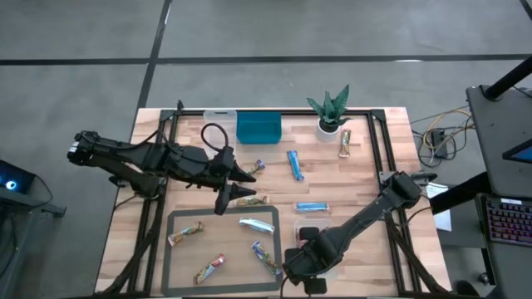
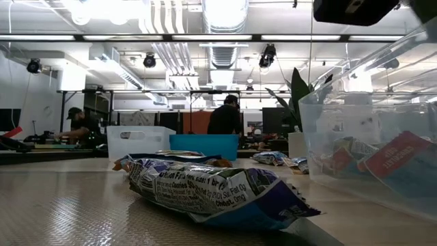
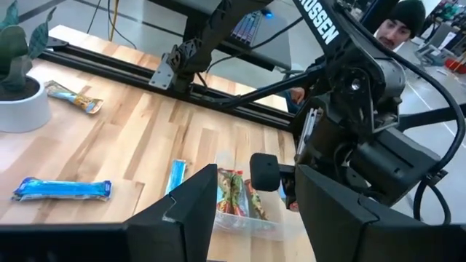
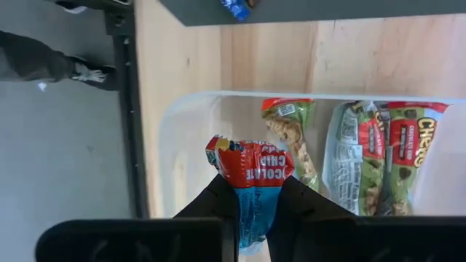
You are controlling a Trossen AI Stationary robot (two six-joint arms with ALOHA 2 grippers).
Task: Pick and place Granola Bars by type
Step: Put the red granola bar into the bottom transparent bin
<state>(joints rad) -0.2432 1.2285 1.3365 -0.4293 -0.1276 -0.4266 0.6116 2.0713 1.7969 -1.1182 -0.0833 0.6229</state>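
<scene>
My right gripper (image 4: 251,193) is shut on a red-and-blue wrapped granola bar (image 4: 250,169) over a clear tub (image 4: 186,124) at the table's near right (image 1: 309,241). That tub holds green-and-red bars (image 4: 378,156). My left gripper (image 1: 237,189) hangs open at mid-table between two mixed-colour bars (image 1: 253,169) (image 1: 250,200), holding nothing; its fingers (image 3: 191,211) point toward the right arm. Two blue bars (image 1: 295,164) (image 1: 312,208) lie flat on the wood. Several more bars (image 1: 258,224) lie on a grey tray (image 1: 170,249). My right gripper pinches the red-and-blue bar between its two fingers at the blue part (image 4: 255,204) of the wrapper, coming from above and pointing down. The red end (image 4: 251,161) sticks out past the fingertips. The bar is lifted clear, above the clear tub's open top.
A teal bin (image 1: 258,129) and another clear tub (image 1: 220,116) stand at the far edge, with a potted plant (image 1: 331,112) and one more bar (image 1: 345,143) to their right. A black frame rail (image 1: 378,158) borders the table. People work in the room behind (image 2: 225,116).
</scene>
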